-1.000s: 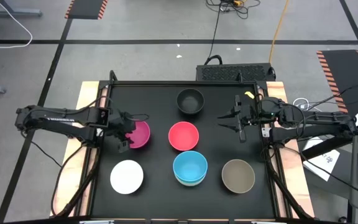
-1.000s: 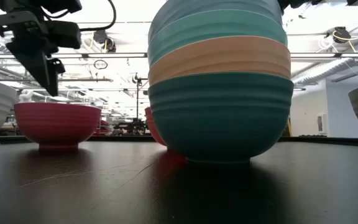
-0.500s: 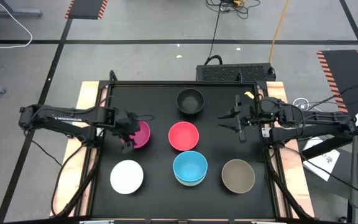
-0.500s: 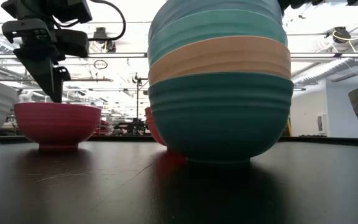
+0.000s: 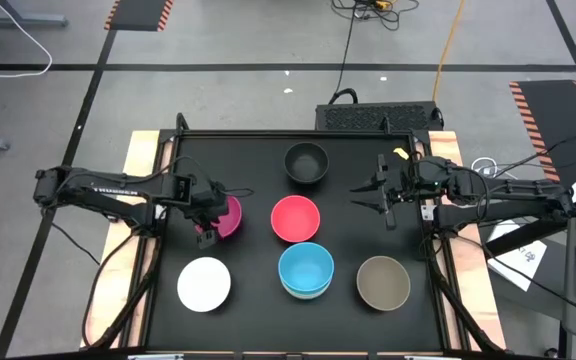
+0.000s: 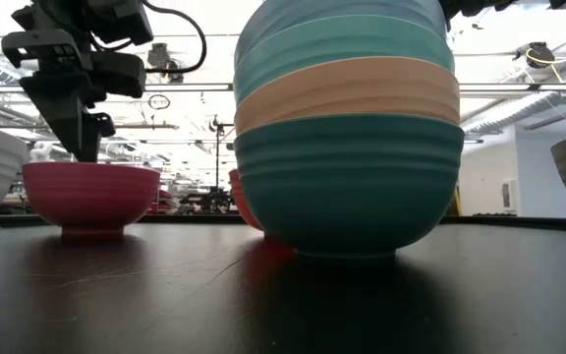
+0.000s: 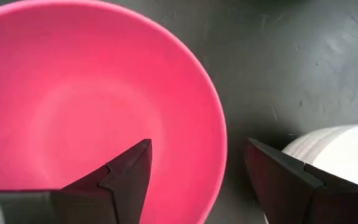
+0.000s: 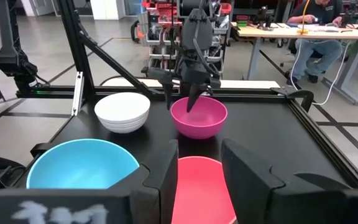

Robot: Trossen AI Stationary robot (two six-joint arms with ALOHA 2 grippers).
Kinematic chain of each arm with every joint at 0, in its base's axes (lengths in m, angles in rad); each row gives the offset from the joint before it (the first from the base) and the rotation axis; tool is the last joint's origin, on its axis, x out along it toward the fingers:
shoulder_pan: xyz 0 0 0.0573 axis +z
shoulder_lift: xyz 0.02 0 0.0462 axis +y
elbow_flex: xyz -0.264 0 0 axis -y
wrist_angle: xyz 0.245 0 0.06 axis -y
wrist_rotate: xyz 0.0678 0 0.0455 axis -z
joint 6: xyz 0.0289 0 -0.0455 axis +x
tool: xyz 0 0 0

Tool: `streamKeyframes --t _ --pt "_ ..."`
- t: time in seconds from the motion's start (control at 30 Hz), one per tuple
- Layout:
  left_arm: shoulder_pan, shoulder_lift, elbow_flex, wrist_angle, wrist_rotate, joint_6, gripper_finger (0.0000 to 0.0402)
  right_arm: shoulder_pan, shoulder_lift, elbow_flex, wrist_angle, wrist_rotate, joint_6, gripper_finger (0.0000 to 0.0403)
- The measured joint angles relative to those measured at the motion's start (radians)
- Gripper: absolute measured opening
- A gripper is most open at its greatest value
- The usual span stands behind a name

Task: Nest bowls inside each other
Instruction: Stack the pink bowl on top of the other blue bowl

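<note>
A magenta bowl (image 5: 228,214) stands upright on the black table at the left. My left gripper (image 7: 197,146) is open and points steeply down over the bowl's near rim (image 7: 219,149). One finger (image 7: 129,174) is inside the bowl and the other (image 7: 278,177) is outside, toward the white bowl (image 5: 204,283). I see no touch. A red bowl (image 5: 295,218), a black bowl (image 5: 306,162), a taupe bowl (image 5: 383,282) and a nested stack with a cyan bowl on top (image 5: 305,268) stand apart. My right gripper (image 5: 383,200) waits open at the right.
In the low view the stack (image 6: 347,128) shows cyan, peach and green walls one inside another. The table has a raised black frame (image 5: 298,133). Beyond the far edge lie cables and a black box (image 5: 378,115). Bare black tabletop shows between the black bowl and my right gripper.
My left gripper has moved toward the table's right edge and down, to the magenta bowl, and has tipped further downward. Its fingertips have sunk from above the rim to rim level. The bowl has stayed in place.
</note>
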Motion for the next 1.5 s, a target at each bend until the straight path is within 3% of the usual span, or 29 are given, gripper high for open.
streamKeyframes --t 0.5,0.73,0.9,1.13,1.5 --pt "-0.042 0.101 -0.06 0.087 0.026 0.009 0.0257 0.0 0.0 -0.001 -0.012 -0.002 0.003 0.0116" --pt "-0.041 0.088 -0.065 0.119 0.003 0.034 0.025 0.0 0.0 -0.001 -0.023 -0.002 0.007 0.0116" --pt "-0.041 0.089 -0.065 0.126 0.008 0.045 0.0184 0.0 0.0 -0.001 -0.023 -0.002 0.007 0.0116" --pt "-0.043 0.086 -0.06 0.134 -0.008 0.104 0.0021 0.0 0.0 -0.001 -0.023 -0.002 0.007 0.0116" --pt "-0.043 0.09 0.008 0.13 -0.038 0.137 0.0009 0.0 0.0 -0.001 -0.023 -0.003 0.007 0.0116"
